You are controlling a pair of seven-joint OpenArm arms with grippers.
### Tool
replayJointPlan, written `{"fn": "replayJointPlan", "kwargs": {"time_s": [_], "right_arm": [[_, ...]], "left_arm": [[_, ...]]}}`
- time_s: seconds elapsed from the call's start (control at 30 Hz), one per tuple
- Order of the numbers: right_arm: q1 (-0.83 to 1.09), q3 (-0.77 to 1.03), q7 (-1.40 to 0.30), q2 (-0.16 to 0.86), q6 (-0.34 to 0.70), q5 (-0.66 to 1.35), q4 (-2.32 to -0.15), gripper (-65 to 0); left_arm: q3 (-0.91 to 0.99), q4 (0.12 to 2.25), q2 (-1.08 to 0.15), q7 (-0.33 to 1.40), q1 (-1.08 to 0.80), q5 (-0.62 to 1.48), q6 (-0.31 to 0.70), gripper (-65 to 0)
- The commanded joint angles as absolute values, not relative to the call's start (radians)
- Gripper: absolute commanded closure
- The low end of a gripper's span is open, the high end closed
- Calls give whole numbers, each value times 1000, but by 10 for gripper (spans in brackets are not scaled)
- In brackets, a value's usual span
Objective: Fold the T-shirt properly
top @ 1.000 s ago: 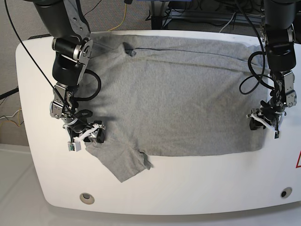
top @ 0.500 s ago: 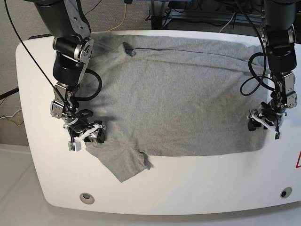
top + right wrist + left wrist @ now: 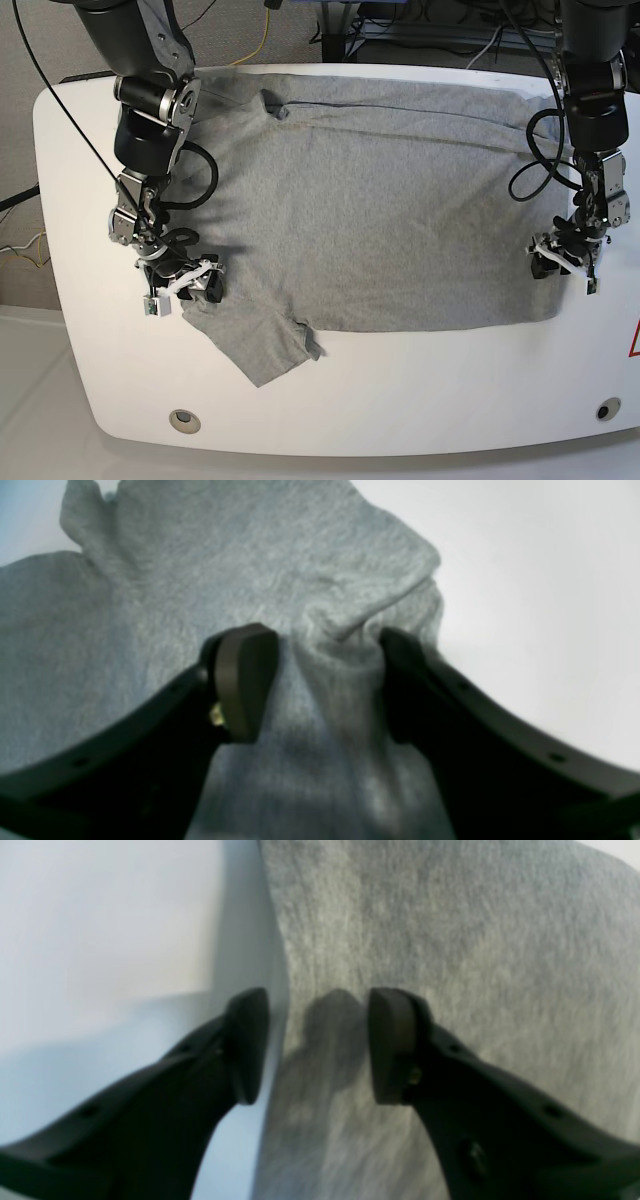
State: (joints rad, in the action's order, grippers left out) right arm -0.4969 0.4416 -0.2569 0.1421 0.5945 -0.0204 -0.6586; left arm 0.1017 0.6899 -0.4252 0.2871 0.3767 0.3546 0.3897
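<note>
The grey T-shirt (image 3: 370,200) lay spread flat over the white table (image 3: 420,400), filling the middle and upper part of the base frame, one sleeve poking out at lower left. The left gripper (image 3: 317,1045) sat at the right-hand edge of the cloth, jaws narrowly parted and straddling the hem, one pad on bare table, nothing pinched. The right gripper (image 3: 327,685) at lower left stood about as far apart, with a raised ridge of fabric bunched between its pads (image 3: 245,680); whether it truly clamped could not be told. The shirt looked light, limp and prone to sagging, so edges and sleeve seams seemed the sensible places to pinch
</note>
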Motion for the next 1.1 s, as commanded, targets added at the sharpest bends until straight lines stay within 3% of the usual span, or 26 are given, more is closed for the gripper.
{"fn": "replayJointPlan", "kwargs": {"time_s": [0.0, 0.73, 0.83, 1.0, 1.07], "right_arm": [[-478, 441, -360, 134, 598, -39, -657, -356], [-470, 441, -380, 134, 598, -38, -691, -356], [-470, 441, -381, 134, 598, -38, -691, -356], [-466, 441, -381, 134, 598, -39, -691, -356], [-455, 441, -381, 134, 598, -39, -691, -356]], "left_arm": [[97, 693, -424, 326, 384, 348, 395, -307], [97, 693, -424, 326, 384, 346, 397, -304], [97, 693, -424, 325, 384, 348, 398, -250], [97, 690, -424, 325, 384, 348, 398, 0], [97, 690, -424, 325, 384, 348, 398, 0]]}}
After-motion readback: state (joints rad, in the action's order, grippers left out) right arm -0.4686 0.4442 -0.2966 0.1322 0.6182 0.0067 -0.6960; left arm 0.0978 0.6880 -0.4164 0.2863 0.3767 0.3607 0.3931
